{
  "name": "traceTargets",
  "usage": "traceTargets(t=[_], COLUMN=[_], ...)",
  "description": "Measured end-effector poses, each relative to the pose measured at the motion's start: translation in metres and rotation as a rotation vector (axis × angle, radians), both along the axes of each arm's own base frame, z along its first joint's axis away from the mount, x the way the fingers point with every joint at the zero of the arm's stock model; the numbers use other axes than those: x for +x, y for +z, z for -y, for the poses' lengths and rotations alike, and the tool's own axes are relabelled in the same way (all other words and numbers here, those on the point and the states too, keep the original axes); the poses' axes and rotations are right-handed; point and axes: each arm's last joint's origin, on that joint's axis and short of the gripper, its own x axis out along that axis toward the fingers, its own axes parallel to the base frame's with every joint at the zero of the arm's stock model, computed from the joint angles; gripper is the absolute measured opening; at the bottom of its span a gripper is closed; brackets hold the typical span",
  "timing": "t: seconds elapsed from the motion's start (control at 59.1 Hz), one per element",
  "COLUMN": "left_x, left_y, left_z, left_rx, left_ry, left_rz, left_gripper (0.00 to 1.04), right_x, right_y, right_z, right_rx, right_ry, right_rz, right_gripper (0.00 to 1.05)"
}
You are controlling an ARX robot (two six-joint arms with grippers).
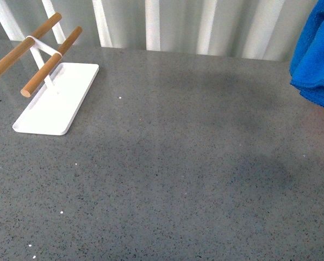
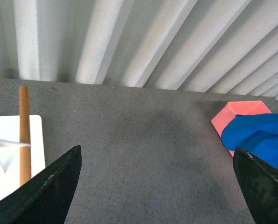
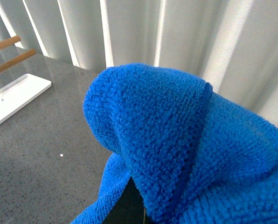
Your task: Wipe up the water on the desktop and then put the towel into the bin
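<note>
Blue towel [image 1: 317, 49] hangs clear of the surface [image 1: 167, 163], bunched over my right fingers, which grip it by the pink bin [image 2: 239, 114], ready for release. My left fingers [image 2: 45, 191] stand wide and empty, kept aside to avoid obstruction.

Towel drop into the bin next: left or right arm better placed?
Right. The towel is lifted off the desktop on the robot's right and fills the right wrist view, so that arm appears to hold it, close by the pink bin. The left gripper is open and empty.
</note>
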Motion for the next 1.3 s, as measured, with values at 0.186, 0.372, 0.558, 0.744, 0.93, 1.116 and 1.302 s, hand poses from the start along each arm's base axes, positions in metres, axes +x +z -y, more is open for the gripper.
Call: traceTargets(t=[0.186,0.372,0.558,0.744,0.93,1.116,1.302], left_x=[-0.043,-0.089,-0.12,-0.139,-0.154,-0.163,-0.17], left_y=[-0.014,-0.037,-0.073,-0.087,-0.098,-0.105,-0.109], left_z=[-0.023,-0.016,-0.003,0.002,0.002,0.002,0.002], left_rx=[0.038,0.244,0.266,0.262,0.263,0.263,0.263], left_ry=[-0.001,0.462,0.494,0.471,0.472,0.471,0.472], left_rz=[0.0,0.333,0.313,0.333,0.331,0.329,0.332], left_gripper=[0.98,0.63,0.16,0.04,0.04,0.03,0.03], right_x=[0.003,0.003,0.002,-0.006,-0.017,-0.018,-0.018], right_y=[-0.011,-0.014,-0.016,-0.019,-0.014,-0.016,-0.016], right_z=[0.0,-0.007,-0.007,-0.003,-0.002,-0.002,-0.002], right_rx=[-0.017,-0.018,-0.032,-0.04,-0.031,-0.033,-0.034], right_ry=[-0.05,-0.028,-0.045,-0.07,-0.079,-0.086,-0.088], right_rz=[-0.045,-0.053,-0.069,-0.088,-0.063,-0.076,-0.078], right_gripper=[0.06,0.06,0.06,0.06,0.06,0.06,0.06])
